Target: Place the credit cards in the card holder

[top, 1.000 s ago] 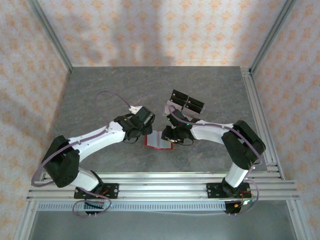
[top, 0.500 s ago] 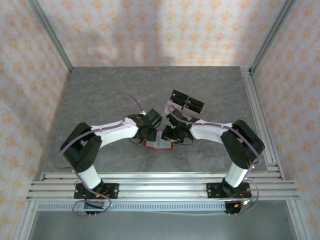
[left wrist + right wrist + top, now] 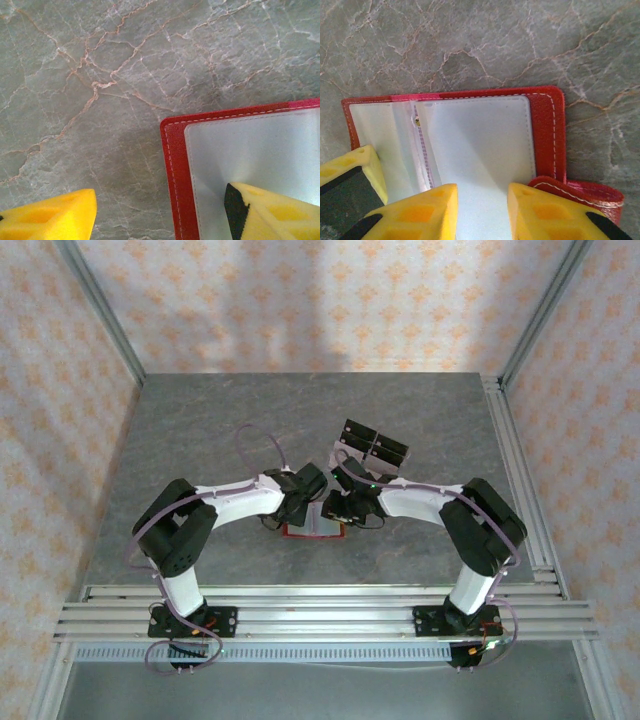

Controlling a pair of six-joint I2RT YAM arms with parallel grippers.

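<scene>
The card holder lies open on the table between both grippers, red outside with pale lining. In the left wrist view its red stitched left edge lies between my left gripper's wide-apart fingers: one fingertip is over the lining, the other over bare table. My left gripper is open. My right gripper is open too, its fingertips low over the holder's right-hand lining, with nothing between them. The snap tab curls up beside it. The credit cards lie behind the right gripper.
The grey marble table is walled by patterned panels on three sides. An aluminium rail runs along the right edge and more rails cross the front by the arm bases. One finger of the left gripper shows in the right wrist view.
My left arm has folded at the elbow and lowered its gripper onto the card holder's left edge. The right gripper and the cards have stayed put.
</scene>
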